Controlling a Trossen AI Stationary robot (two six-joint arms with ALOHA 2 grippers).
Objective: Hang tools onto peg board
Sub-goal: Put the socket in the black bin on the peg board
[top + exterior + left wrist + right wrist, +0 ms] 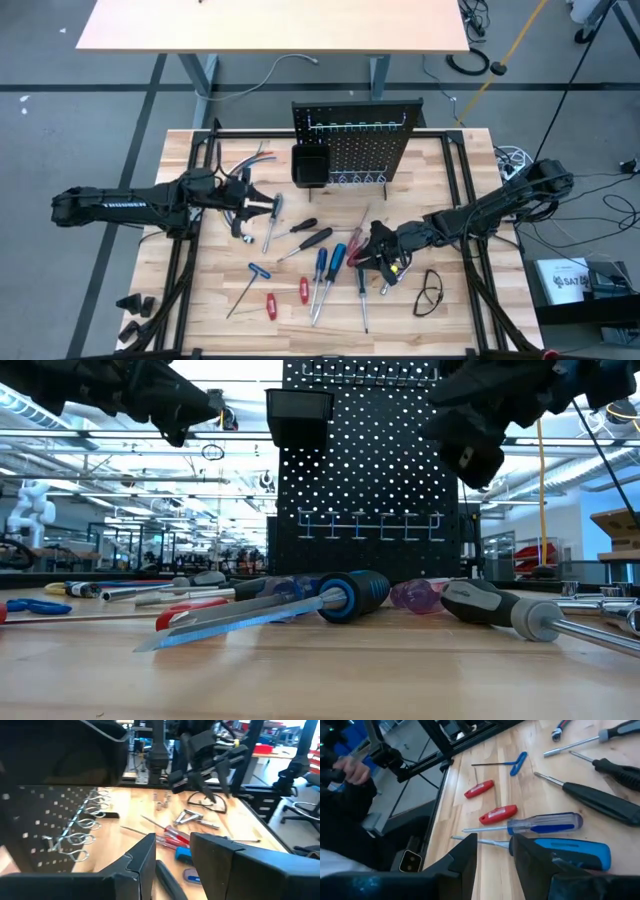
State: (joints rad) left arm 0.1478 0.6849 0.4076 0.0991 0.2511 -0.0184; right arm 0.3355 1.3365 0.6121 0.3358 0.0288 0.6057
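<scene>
Tools (318,268): screwdrivers with blue, black and red handles, scattered flat over the tabletop (440,310) between my two arms, none on the hooks. Peg board (356,140): upright at the table's far edge, small black bin (309,166) on its front. Black-framed glasses: beside my right arm. Left gripper (262,203): hovering above the left-hand tools, fingers partly spread, pinching nothing. Right gripper (376,250): raised over the blue-handled screwdriver (555,852), fingers partly spread, empty.

Left claw (243,205) at 9 o'clock, fingers slightly apart, holding nothing; right claw (378,255) at 4 o'clock, same, both raised.
</scene>
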